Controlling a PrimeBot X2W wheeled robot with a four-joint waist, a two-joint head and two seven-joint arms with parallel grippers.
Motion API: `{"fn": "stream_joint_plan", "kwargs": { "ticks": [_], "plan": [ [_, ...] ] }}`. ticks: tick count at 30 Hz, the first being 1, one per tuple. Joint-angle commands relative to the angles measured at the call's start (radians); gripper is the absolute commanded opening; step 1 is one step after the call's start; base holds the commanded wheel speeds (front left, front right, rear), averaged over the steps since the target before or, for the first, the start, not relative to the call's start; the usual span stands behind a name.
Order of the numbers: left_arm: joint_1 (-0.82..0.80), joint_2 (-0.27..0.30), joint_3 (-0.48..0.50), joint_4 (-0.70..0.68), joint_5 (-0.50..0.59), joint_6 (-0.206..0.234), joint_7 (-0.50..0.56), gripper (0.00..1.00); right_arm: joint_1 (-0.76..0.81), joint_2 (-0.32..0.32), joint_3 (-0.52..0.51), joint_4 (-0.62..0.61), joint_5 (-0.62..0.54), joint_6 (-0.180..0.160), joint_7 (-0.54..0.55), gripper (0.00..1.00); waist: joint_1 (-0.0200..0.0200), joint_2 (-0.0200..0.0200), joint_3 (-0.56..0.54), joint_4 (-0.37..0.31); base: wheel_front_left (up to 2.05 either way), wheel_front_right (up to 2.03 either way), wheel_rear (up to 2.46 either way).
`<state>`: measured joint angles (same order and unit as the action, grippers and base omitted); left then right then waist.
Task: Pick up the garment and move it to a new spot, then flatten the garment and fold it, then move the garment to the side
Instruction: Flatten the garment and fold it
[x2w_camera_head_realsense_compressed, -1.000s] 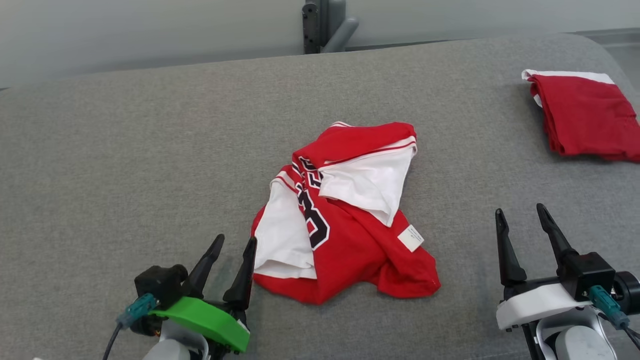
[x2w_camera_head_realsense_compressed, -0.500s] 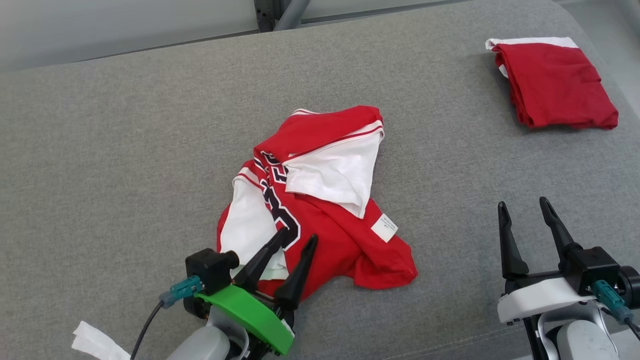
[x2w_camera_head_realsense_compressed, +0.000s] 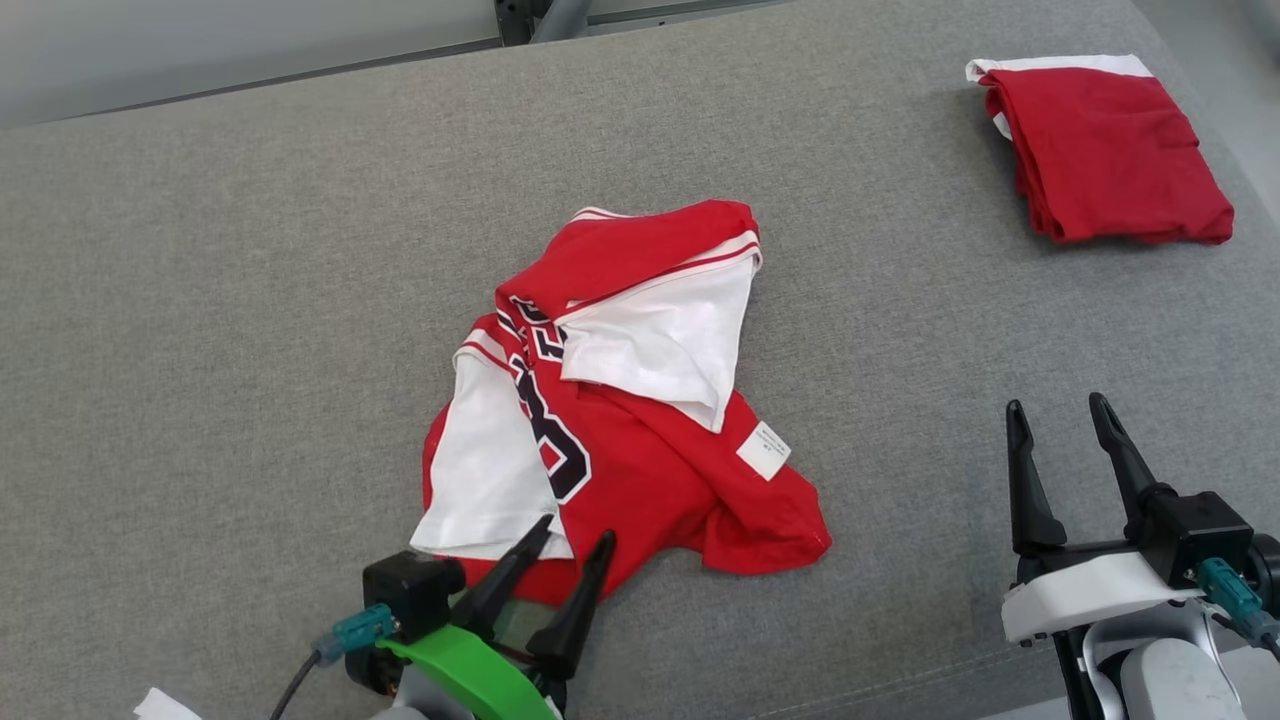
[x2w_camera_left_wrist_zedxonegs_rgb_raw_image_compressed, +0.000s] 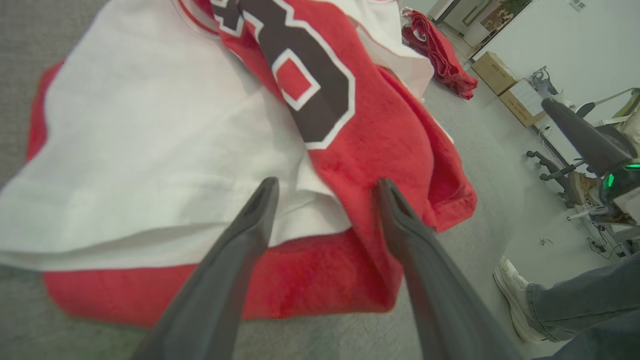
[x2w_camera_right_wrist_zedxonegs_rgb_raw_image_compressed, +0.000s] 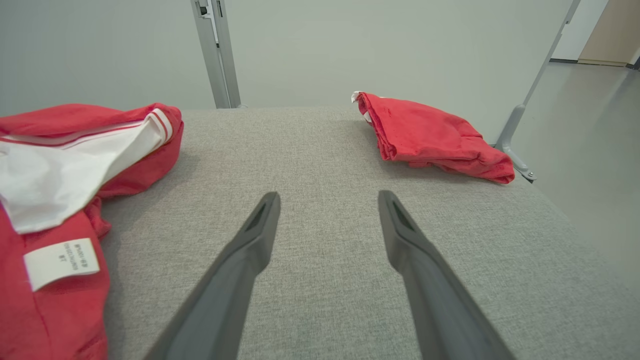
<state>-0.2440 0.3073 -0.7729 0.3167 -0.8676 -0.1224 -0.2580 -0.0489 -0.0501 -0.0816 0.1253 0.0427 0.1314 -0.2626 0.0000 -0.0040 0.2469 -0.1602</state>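
The garment (x2w_camera_head_realsense_compressed: 640, 440) is a red and white jersey with dark numbers, lying crumpled in the middle of the grey table (x2w_camera_head_realsense_compressed: 250, 300). My left gripper (x2w_camera_head_realsense_compressed: 572, 532) is open, its fingertips over the garment's near edge. In the left wrist view the left gripper (x2w_camera_left_wrist_zedxonegs_rgb_raw_image_compressed: 325, 186) straddles the seam of white and red cloth on the garment (x2w_camera_left_wrist_zedxonegs_rgb_raw_image_compressed: 380, 140), holding nothing. My right gripper (x2w_camera_head_realsense_compressed: 1058, 420) stands open over bare table, well right of the garment. The right wrist view shows the right gripper (x2w_camera_right_wrist_zedxonegs_rgb_raw_image_compressed: 327, 197) open, with the garment (x2w_camera_right_wrist_zedxonegs_rgb_raw_image_compressed: 55, 165) at the left.
A folded red and white garment (x2w_camera_head_realsense_compressed: 1100, 150) lies at the table's far right corner, also the folded garment (x2w_camera_right_wrist_zedxonegs_rgb_raw_image_compressed: 430, 135). A scrap of white paper (x2w_camera_head_realsense_compressed: 160, 705) shows at the bottom left. A person's leg and shoe (x2w_camera_left_wrist_zedxonegs_rgb_raw_image_compressed: 520, 295) stand beside the table. Metal posts (x2w_camera_right_wrist_zedxonegs_rgb_raw_image_compressed: 215, 50) rise behind.
My left gripper has moved right and back, from beside the garment to over its near edge. The head camera has shifted, moving the whole picture. The right gripper stays open in place.
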Motion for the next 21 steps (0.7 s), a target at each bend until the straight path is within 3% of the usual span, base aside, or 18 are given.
{"fn": "stream_joint_plan", "kwargs": {
  "ticks": [1,6,7,8,9,15,21],
  "plan": [
    [0.015,-0.011,-0.013,-0.014,-0.008,-0.002,-0.003,1.0,-0.013,-0.001,-0.002,0.002,0.007,-0.002,-0.003,1.0,0.0,0.004,0.002,0.003,0.0,0.0,0.0],
    [0.011,-0.027,-0.043,-0.008,-0.001,-0.004,0.01,1.0,-0.018,-0.001,0.004,0.005,0.009,-0.002,-0.003,1.0,0.0,0.004,0.004,0.003,0.0,0.0,0.0],
    [0.008,-0.029,-0.046,-0.004,-0.004,-0.004,0.012,0.67,-0.02,-0.001,0.006,0.007,0.011,-0.002,-0.003,1.0,0.0,0.004,0.004,0.002,0.0,0.0,0.0],
    [0.002,-0.027,-0.049,0.002,0.003,-0.004,0.013,0.24,-0.022,-0.001,0.007,0.008,0.012,-0.002,-0.003,1.0,0.0,0.004,0.004,0.0,0.0,0.0,0.0],
    [-0.005,-0.023,-0.046,0.005,0.006,-0.003,0.012,0.0,-0.023,-0.001,0.007,0.008,0.014,-0.002,-0.003,1.0,0.0,0.004,0.003,-0.001,0.0,0.0,0.0],
    [-0.021,0.049,0.019,-0.032,-0.028,0.02,0.013,0.0,-0.004,-0.001,-0.007,0.01,0.024,-0.002,-0.003,1.0,0.0,0.004,-0.013,-0.008,0.0,0.0,0.0],
    [-0.055,0.207,0.115,-0.164,-0.046,0.065,0.065,0.0,0.009,-0.001,-0.013,0.016,0.033,-0.002,-0.003,1.0,0.0,0.004,-0.03,-0.005,0.0,0.0,0.0]
  ]
}}
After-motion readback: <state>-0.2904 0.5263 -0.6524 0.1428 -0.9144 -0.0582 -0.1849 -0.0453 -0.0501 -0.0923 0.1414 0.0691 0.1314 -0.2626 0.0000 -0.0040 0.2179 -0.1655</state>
